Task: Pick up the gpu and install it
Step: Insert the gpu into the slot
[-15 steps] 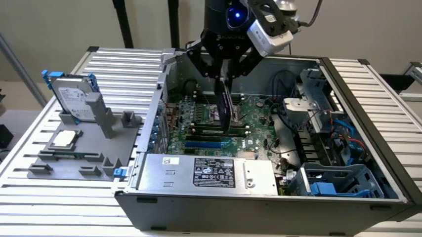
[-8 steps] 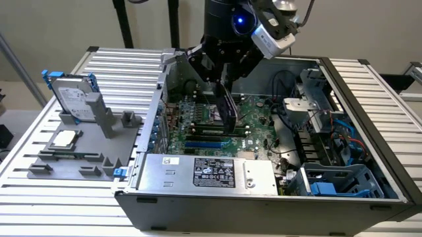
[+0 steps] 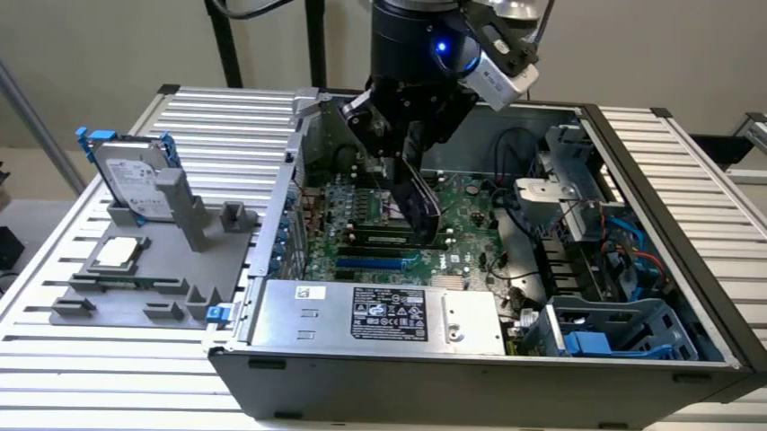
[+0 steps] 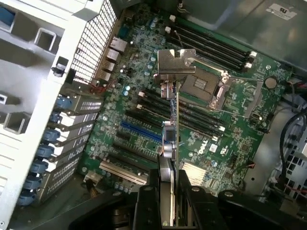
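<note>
Slatted table (image 3: 689, 171), open PC case (image 3: 480, 382): gripper (image 4: 168, 194) clamped on gpu (image 4: 170, 139), edge-on above motherboard (image 4: 242, 139), not yet seated. Install step; likely needs slot alignment.

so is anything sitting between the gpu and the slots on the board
nothing visible does. the gpu, clamped in the jaws, hangs over the board; the slots beside its lower end look bare, no cable or card across them.

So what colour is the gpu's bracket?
Silver. The bracket of the gpu shows best in the wrist view.
</note>
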Controlling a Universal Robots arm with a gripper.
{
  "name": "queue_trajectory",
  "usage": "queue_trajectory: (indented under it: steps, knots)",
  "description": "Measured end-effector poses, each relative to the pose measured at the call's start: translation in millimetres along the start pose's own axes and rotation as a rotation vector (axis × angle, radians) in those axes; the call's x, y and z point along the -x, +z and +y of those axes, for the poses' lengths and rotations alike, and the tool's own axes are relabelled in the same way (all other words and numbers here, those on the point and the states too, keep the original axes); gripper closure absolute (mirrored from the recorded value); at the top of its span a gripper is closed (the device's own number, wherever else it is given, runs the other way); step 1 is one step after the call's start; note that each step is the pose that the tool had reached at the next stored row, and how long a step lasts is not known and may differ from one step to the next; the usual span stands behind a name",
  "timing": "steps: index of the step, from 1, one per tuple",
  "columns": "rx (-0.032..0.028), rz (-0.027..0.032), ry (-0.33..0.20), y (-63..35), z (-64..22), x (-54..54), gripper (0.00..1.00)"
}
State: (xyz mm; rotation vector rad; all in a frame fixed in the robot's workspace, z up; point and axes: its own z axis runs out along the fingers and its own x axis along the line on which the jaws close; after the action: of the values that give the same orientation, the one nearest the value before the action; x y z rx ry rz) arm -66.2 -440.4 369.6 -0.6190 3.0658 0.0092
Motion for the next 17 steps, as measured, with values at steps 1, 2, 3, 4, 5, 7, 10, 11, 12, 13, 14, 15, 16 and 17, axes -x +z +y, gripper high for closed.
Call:
queue_trajectory:
  steps: [1, 2, 3, 4, 5, 7, 10, 11, 12, 13, 14, 15, 16, 17]
  knots:
    - [0.0003, 0.0, -0.018, 0.9, 0.0, 0.0, 1.0]
    - [0.0006, 0.0001, -0.036, 1.7, 0.0, -0.1, 1.0]
    - [0.0009, 0.0, -0.054, 2.6, 0.0, -0.1, 1.0]
    - [0.0011, 0.0001, -0.072, 3.4, 0.0, -0.1, 1.0]
    - [0.0013, 0.0002, -0.09, 4.2, 0.0, -0.1, 1.0]
    - [0.0016, -0.0004, -0.126, 6.0, 0.0, -0.1, 1.0]
    - [0.0019, -0.0012, -0.18, 8.1, 0.0, -0.1, 1.0]
    - [0.0021, -0.0013, -0.199, 8.8, 0.0, -0.1, 1.0]
    - [0.0024, -0.0015, -0.217, 9.6, 0.0, -0.1, 1.0]
    - [0.0025, -0.0016, -0.236, 10.2, 0.0, -0.2, 1.0]
    - [0.0027, -0.0016, -0.254, 10.9, 0.0, -0.2, 1.0]
    - [0.003, -0.0019, -0.272, 11.6, 0.0, -0.2, 1.0]
    - [0.0031, -0.0019, -0.29, 12.2, 0.0, -0.2, 1.0]
    - [0.0033, -0.002, -0.308, 12.9, 0.0, -0.2, 1.0]
